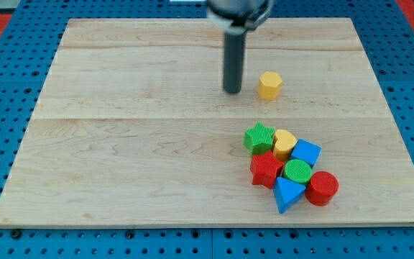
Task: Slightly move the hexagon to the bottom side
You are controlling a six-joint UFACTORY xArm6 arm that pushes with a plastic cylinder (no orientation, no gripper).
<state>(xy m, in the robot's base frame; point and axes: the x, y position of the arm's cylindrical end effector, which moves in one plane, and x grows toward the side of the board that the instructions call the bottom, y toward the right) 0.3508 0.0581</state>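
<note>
No claw on this rig, just a dark rod. My tip (233,91) sat just left of the yellow hexagon block (269,85) on the wooden counter (121,158). Best approach: go above it, then nudge briefly down, short of the cluster's green star block (259,137).
</note>
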